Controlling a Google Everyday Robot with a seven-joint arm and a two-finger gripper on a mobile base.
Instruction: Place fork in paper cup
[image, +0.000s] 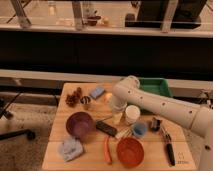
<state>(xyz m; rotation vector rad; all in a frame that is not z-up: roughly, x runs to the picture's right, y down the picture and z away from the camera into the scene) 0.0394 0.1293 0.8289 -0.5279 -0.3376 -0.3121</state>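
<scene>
The white paper cup (132, 114) stands upright near the middle of the wooden table (60, 120). A thin silvery fork (103, 119) seems to lie flat just left of it, between the purple bowl and the cup. My white arm reaches in from the right and bends down. My gripper (118, 118) hangs close above the table, right beside the cup's left side and by the fork's right end. The arm hides part of it.
Around it are a purple bowl (80, 123), a flat black bar (106, 128), a small blue cup (139, 130), an orange bowl (130, 151), a grey cloth (71, 148), an orange utensil (107, 149), a black-handled utensil (168, 147), a blue sponge (97, 92) and a green tray (156, 87).
</scene>
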